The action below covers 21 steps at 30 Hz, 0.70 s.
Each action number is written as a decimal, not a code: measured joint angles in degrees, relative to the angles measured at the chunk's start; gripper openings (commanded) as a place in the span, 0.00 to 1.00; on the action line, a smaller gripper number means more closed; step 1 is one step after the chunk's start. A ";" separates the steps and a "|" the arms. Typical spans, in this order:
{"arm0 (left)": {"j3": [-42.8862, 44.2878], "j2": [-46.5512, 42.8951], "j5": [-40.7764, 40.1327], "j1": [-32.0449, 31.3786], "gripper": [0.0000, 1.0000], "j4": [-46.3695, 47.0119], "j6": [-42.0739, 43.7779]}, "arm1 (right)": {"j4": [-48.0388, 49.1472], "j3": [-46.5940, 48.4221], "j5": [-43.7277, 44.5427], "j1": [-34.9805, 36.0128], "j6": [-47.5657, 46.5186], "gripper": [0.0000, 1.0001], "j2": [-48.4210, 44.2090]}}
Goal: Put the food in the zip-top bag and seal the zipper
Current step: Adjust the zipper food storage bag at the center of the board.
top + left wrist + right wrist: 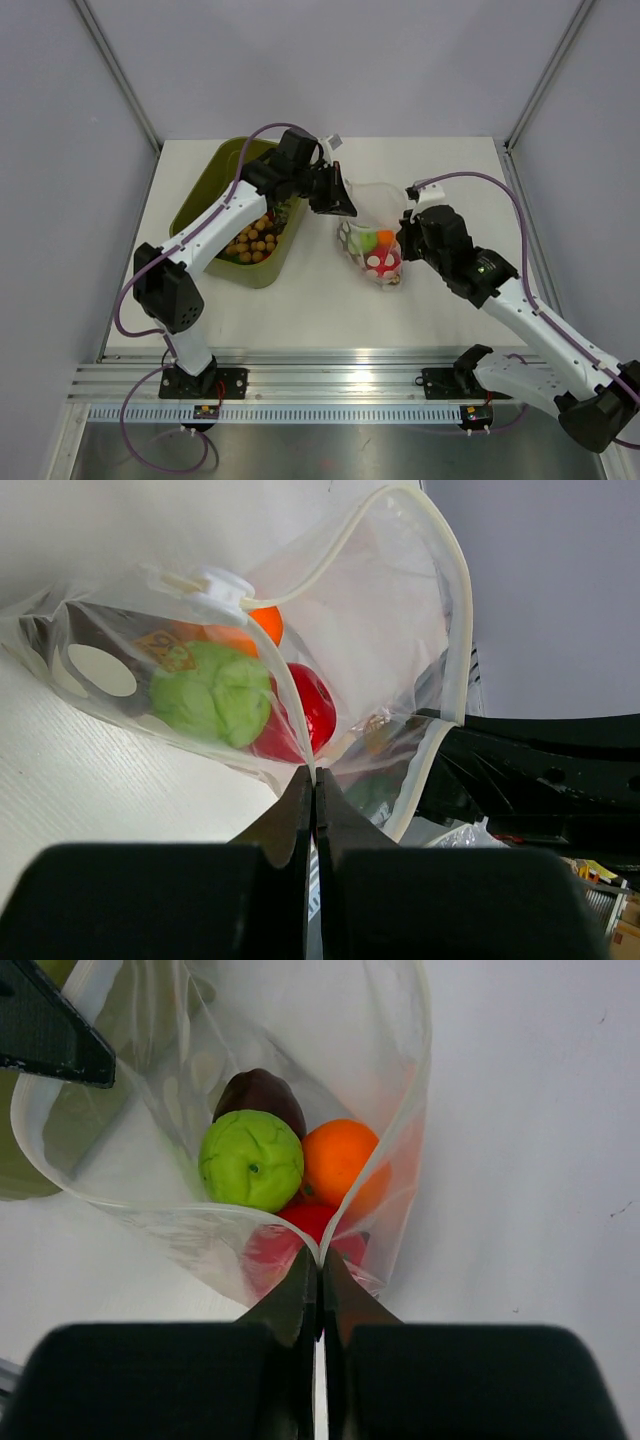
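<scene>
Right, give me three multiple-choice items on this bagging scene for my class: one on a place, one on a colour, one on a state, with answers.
1. Where is the zip-top bag?
A) on the table, right of the tub
B) inside the tub
C) on an arm's base

2. Which colour is missing among the food in the bag?
A) green
B) orange
C) blue

3. How is the bag's mouth?
A) zipped shut
B) open, rim pinched at two places
C) open, untouched

Answers:
1 A: it lies beside the tub's right wall.
2 C: only a green toy, orange toy, red toy and purple toy show.
3 B: the left gripper and right gripper are each shut on the gaping rim.
</scene>
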 measured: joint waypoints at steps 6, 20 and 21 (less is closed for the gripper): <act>9.64 5.99 -0.04 0.24 0.00 -1.38 0.28 | 1.75 1.60 -1.01 -6.27 -4.20 0.00 1.18; 6.40 5.16 1.16 0.96 0.80 -0.59 2.75 | 5.51 4.76 -7.61 -11.52 -7.78 0.00 0.15; 4.04 4.15 1.09 0.96 0.77 -0.92 3.04 | 5.27 2.36 -7.82 -11.52 -7.43 0.00 -0.98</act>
